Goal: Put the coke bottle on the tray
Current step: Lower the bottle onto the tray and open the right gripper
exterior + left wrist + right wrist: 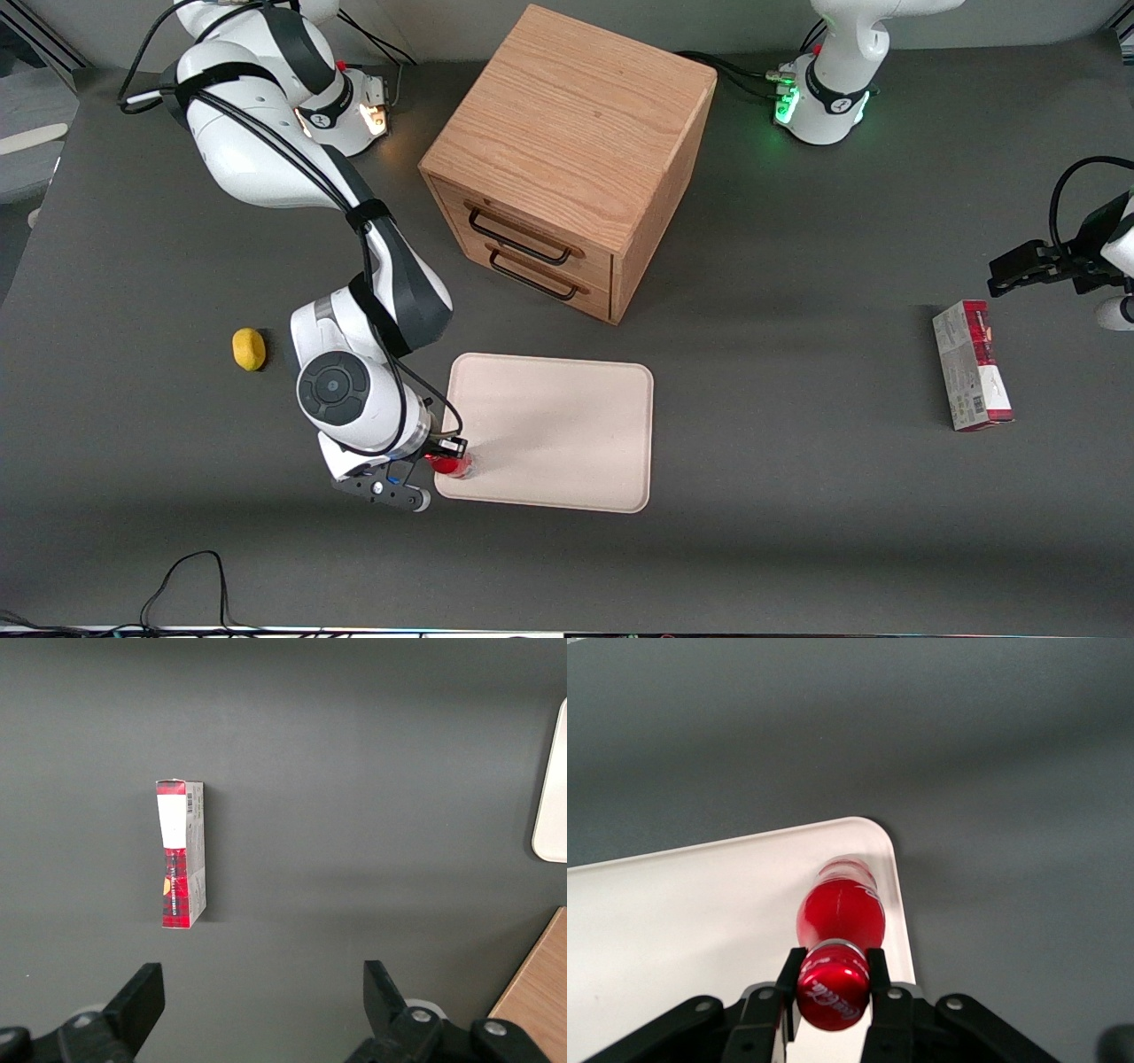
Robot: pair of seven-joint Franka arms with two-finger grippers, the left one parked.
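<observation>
The coke bottle (840,912), red with a red cap and a pale base, stands upright at a corner of the cream-white tray (673,921). My right gripper (832,979) is shut on the bottle's cap, with a finger pressed on each side of it. In the front view the bottle (453,464) shows as a red patch under the gripper (434,462), at the tray's (567,425) corner nearest the camera on the working arm's side. I cannot tell whether its base rests on the tray or hangs just above it.
A wooden drawer cabinet (567,159) stands farther from the camera than the tray. A yellow lemon (249,348) lies toward the working arm's end. A red-and-white carton (972,363) lies toward the parked arm's end and shows in the left wrist view (181,853).
</observation>
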